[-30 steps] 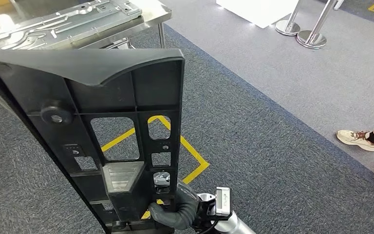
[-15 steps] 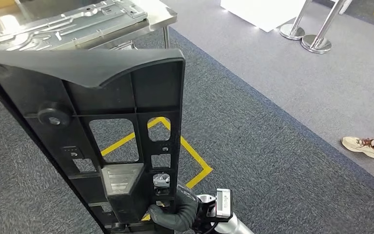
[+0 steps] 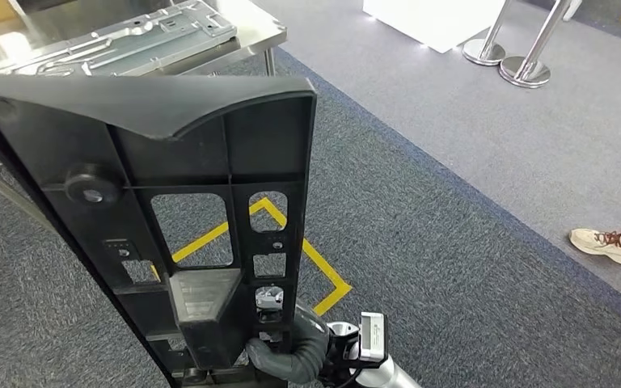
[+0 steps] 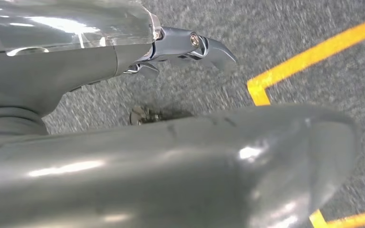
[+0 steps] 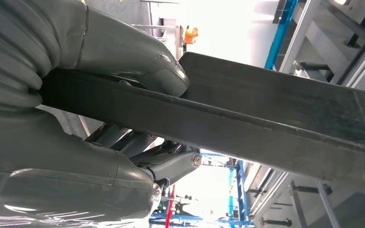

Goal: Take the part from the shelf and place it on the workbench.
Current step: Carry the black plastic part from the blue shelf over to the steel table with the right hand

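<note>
Carry step: the right hand (image 3: 291, 352) is clamping the lower edge of the black part (image 3: 170, 186), holding it upright in front of the robot; in the right wrist view the thumb and fingers (image 5: 138, 61) are pinching its thin edge. The part is off the shelf and not yet on the workbench (image 3: 251, 32), which is lying ahead with a metal plate (image 3: 121, 40) on it. The left hand (image 4: 185, 45) is hanging over the carpet by the yellow floor line (image 4: 309, 57); fingers probably apart, but I cannot tell. Next move: walking closer, then tilting the part flat onto the bench. No readable writing; the small wrist label (image 3: 369, 331) is too tiny.
</note>
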Robot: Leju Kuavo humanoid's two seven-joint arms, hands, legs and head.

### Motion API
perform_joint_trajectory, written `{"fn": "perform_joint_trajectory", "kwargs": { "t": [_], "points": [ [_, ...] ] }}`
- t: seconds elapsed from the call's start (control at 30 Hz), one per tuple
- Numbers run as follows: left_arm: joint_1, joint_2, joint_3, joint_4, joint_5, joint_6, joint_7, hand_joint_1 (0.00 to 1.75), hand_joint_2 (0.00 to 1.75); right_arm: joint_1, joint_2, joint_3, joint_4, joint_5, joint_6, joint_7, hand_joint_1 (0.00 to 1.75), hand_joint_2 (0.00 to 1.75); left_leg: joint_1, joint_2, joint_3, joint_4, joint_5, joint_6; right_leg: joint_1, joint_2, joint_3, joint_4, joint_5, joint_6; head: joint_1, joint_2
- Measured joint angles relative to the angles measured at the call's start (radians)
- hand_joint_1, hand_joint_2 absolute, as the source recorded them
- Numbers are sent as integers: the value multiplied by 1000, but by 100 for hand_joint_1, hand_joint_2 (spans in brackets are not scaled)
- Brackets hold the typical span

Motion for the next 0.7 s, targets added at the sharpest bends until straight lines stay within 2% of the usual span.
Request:
{"fn": "perform_joint_trajectory", "kwargs": {
  "t": [0.1, 0.17, 0.2, 0.27, 0.3, 0.33, 0.37, 0.4, 0.43, 0.47, 0.5, 0.57, 0.63, 0.67, 0.7],
  "points": [
    [1, 0, 0, 0, 0, 0, 0, 0, 0, -1, 0, -1, 0, 0, 0, 0, 175, 175, 1, -3, 7, -13, -7, 15, 1, -1, 0, 3, -7, 16, 0, 0],
    [0, -1, 0, 0, 0, 0, -1, 0, 0, -3, 0, -2, -1, 0, 0, 0, 175, 175, 8, -2, 18, -21, -8, 26, 1, -1, -22, 54, -34, 26, 0, 0],
    [0, -1, -1, 0, 0, 0, -1, 0, 0, -2, 0, -3, -1, 0, 0, 0, 175, 175, 8, -2, 23, -23, -11, 30, -2, -1, -52, 112, -59, 30, 0, 0],
    [-1, -1, -1, 0, 0, 0, -1, 0, 0, 1, -1, -5, 0, 0, 0, 0, 175, 175, 8, -1, 30, -23, -19, 35, -6, -1, -135, 250, -104, 35, 0, 0],
    [-1, -1, -1, 0, 0, 1, -1, 0, 0, 2, -1, -5, 1, 0, 0, 0, 175, 175, 8, -2, 35, -23, -23, 35, -9, -1, -165, 289, -104, 37, 0, 0],
    [0, -1, -1, 0, 0, 1, -1, 0, 0, 3, -2, -6, 2, 0, 0, 0, 175, 175, 8, -3, 40, -23, -27, 34, -11, -1, -176, 289, -84, 38, 0, 0],
    [0, -1, -1, 0, 0, 1, -1, 0, 0, 3, -2, -6, 2, 0, 0, 0, 175, 175, 8, -5, 48, -23, -33, 32, -13, -1, -166, 248, -46, 37, 0, 0],
    [1, -1, -1, 0, 0, 1, -1, 0, 0, 3, -2, -6, 2, 0, 0, 0, 175, 175, 8, -6, 56, -23, -39, 29, -14, -1, -140, 178, 1, 34, 0, 0],
    [0, -2, -1, 0, 0, 1, -1, 0, 0, 3, -2, -7, 2, 0, 0, 0, 175, 175, 6, -7, 63, -22, -46, 25, -13, -1, -110, 109, 34, 31, 0, 0],
    [0, -2, -1, 0, 0, 1, -1, 0, 0, 3, -2, -7, 2, 0, 0, 0, 175, 175, 5, -7, 67, -22, -53, 19, -11, -1, -86, 54, 54, 28, 0, 0],
    [-1, -2, -1, 0, 0, 2, -2, 0, 0, 3, -2, -7, 2, 1, 1, 0, 175, 175, 4, -7, 69, -22, -58, 13, -9, 0, -72, 23, 58, 25, 0, 0],
    [-2, -2, -2, 0, 0, 3, -2, 0, 0, 3, -2, -8, 1, 1, 1, -1, 175, 175, 3, -6, 73, -26, -67, 1, -6, 2, -67, 12, 48, 15, 0, 0],
    [-4, -2, -2, 0, 0, 4, -2, 0, 0, 4, -2, -8, 0, 1, 1, -1, 175, 175, 6, -3, 80, -18, -78, -9, -9, 3, -54, 1, 44, 3, 0, 0],
    [-5, -2, -2, 0, 0, 4, -3, 0, 0, 4, -1, -8, 0, 1, 1, -2, 175, 175, 8, -2, 70, 10, -94, -14, -11, 2, -44, -5, 42, -3, 0, 0],
    [-6, -2, -3, 0, 0, 4, -3, 0, 0, 5, 0, -8, -1, 1, 1, -2, 175, 175, 9, -1, 47, 62, -118, -17, -12, 1, -34, -9, 38, -8, 0, 0]
  ]
}}
